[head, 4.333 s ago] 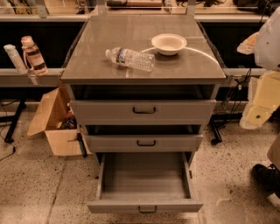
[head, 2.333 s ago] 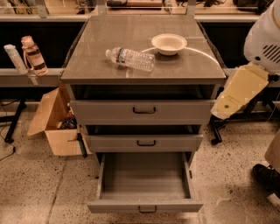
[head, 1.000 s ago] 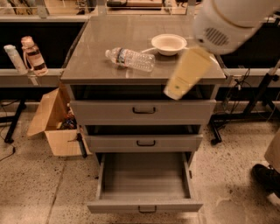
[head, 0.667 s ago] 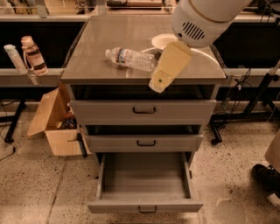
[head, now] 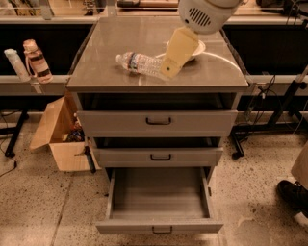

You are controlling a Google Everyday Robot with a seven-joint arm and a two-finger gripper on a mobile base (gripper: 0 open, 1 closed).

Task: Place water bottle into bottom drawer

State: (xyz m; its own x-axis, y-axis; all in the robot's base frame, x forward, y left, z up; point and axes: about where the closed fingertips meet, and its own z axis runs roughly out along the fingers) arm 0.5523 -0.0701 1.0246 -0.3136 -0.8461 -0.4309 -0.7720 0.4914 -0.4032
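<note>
The water bottle (head: 139,63) is clear and ribbed with a white cap, and lies on its side on the grey cabinet top (head: 115,79), cap to the left. My gripper (head: 169,70) is cream-coloured and hangs from the white arm (head: 208,13). It reaches down over the cabinet top, with its tip at the bottle's right end. I cannot tell whether it touches the bottle. The bottom drawer (head: 159,227) is pulled far out below, and its ridged grey floor shows nothing on it.
A white bowl (head: 200,48) sits behind the gripper, partly hidden. The two upper drawers (head: 158,121) are slightly open. A pinkish bottle (head: 36,60) and a white tube bottle (head: 15,64) stand on the left shelf. A cardboard box (head: 61,137) is on the floor left, a shoe (head: 292,194) right.
My arm has swung in from the right side of the cabinet, over its top, and leftward to the bottle's right end. The bottle and the drawers have not moved.
</note>
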